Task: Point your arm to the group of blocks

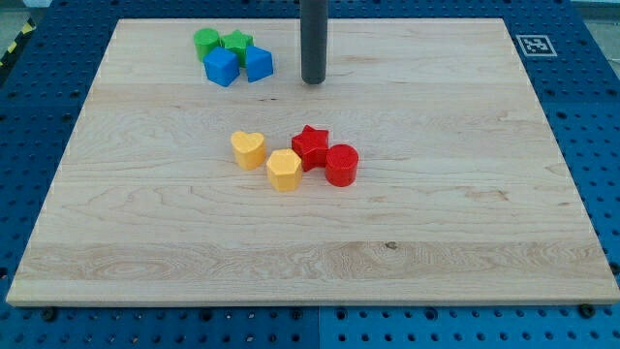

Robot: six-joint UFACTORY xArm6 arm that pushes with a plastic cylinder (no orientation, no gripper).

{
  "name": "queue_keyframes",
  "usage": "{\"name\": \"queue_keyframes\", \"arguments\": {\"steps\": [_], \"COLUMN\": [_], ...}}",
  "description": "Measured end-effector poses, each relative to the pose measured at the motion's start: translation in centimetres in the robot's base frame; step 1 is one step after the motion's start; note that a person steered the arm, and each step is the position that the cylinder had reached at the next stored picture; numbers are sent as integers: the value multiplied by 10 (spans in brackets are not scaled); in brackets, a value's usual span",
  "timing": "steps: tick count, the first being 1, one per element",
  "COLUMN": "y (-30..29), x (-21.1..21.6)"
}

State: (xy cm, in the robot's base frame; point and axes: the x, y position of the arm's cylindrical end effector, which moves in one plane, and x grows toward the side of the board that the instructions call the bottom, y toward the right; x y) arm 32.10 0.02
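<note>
My tip point(313, 81) stands near the view's top centre of the wooden board point(465, 223), just right of a tight group of blocks. That group holds a green cylinder point(206, 43), a green star point(237, 43), a blue cube point(222, 68) and a blue block point(259, 64). The tip is a short gap to the right of the blue block and does not touch it. Below, near the board's middle, lie a yellow heart point(249, 149), a yellow hexagon point(284, 170), a red star point(311, 145) and a red cylinder point(341, 165).
The board lies on a blue pegboard table point(601, 145). A black-and-white marker tag point(535, 45) sits at the board's top right corner.
</note>
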Motion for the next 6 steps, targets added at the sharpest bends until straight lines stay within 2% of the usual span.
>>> {"name": "queue_keyframes", "arguments": {"steps": [2,4,5,6], "y": [-3,-60,-108,-144], "x": [12,29,32,4]}}
